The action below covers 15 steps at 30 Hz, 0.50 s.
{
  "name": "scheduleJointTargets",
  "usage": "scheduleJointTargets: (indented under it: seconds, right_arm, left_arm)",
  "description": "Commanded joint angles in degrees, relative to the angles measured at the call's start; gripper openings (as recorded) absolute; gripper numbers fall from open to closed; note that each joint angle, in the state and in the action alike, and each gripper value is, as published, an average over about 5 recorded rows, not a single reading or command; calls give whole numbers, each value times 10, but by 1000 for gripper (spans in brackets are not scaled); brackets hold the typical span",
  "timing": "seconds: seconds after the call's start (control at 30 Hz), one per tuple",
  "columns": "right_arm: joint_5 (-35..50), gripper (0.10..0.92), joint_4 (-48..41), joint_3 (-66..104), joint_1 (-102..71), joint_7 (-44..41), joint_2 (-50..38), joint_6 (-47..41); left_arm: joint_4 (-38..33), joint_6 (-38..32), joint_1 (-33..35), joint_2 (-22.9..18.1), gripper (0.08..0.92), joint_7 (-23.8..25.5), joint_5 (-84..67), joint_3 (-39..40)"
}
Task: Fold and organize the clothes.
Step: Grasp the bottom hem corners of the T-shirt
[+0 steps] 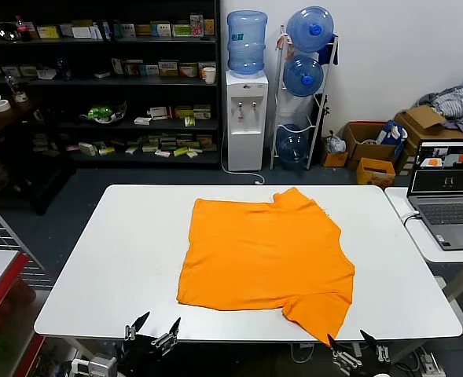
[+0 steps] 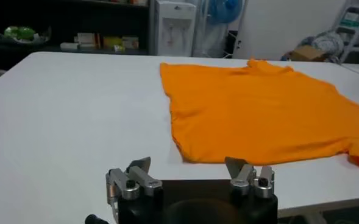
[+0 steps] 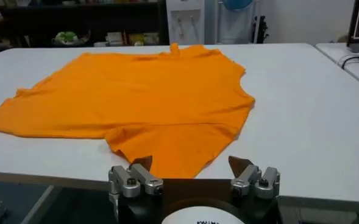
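Honestly, with both pincers, left [image 1: 152, 330] and right [image 1: 358, 343], released at the worktop [image 1: 113, 259] edge, I fear snagging the shirt's [image 1: 262, 255] overhanging sleeve.

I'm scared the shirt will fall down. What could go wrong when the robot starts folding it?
The orange T-shirt has a sleeve hanging past the white table's near edge, so a pull might drag it off. It also lies crooked, so folds may end up uneven. The left gripper and right gripper are open at that edge.
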Motion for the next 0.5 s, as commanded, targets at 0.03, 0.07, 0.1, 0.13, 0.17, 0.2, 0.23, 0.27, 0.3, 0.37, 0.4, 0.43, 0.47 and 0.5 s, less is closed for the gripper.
scheduleJointTargets:
  seconds: [0.03,0.07,0.1,0.13,0.17,0.2,0.23,0.27,0.3,0.37,0.4,0.43,0.47,0.5]
  right_arm:
    - [-2,823,-1,2,-2,-3,1,4]
    - [-2,823,0,1,0,-2,1,4]
    - [-1,823,0,-1,4,-1,1,4]
    - [-1,823,-1,-2,9,1,1,4]
    - [2,823,-3,-5,17,5,2,3]
    - [5,823,-6,-8,26,9,3,3]
    - [8,823,-9,-11,36,13,4,2]
    - [12,823,-13,-14,47,17,4,-1]
    - [17,823,-18,-18,60,23,5,-5]
    - [24,823,-27,-25,84,34,6,-17]
    - [28,823,-31,-28,94,40,6,-23]
    - [32,823,-34,-30,103,46,6,-30]
    - [36,823,-37,-32,110,53,6,-36]
    - [39,823,-40,-33,115,58,5,-41]
  left_arm:
    - [1,1,0,-1,823,8,11,-1]
    - [2,1,-2,-1,823,9,13,0]
    - [4,1,-5,0,823,12,15,0]
    - [6,1,-9,0,823,14,16,1]
    - [10,2,-14,1,823,17,16,2]
    - [14,2,-21,1,823,20,14,3]
    - [20,3,-30,2,823,24,12,5]
    - [27,3,-40,1,823,28,9,7]
    - [36,3,-51,1,823,31,5,10]
    - [52,7,-74,1,823,34,-4,15]
    - [60,10,-85,2,823,34,-8,18]
    - [68,12,-95,3,823,34,-12,22]
    - [75,15,-104,4,823,34,-15,26]
    - [83,17,-112,5,823,33,-19,30]
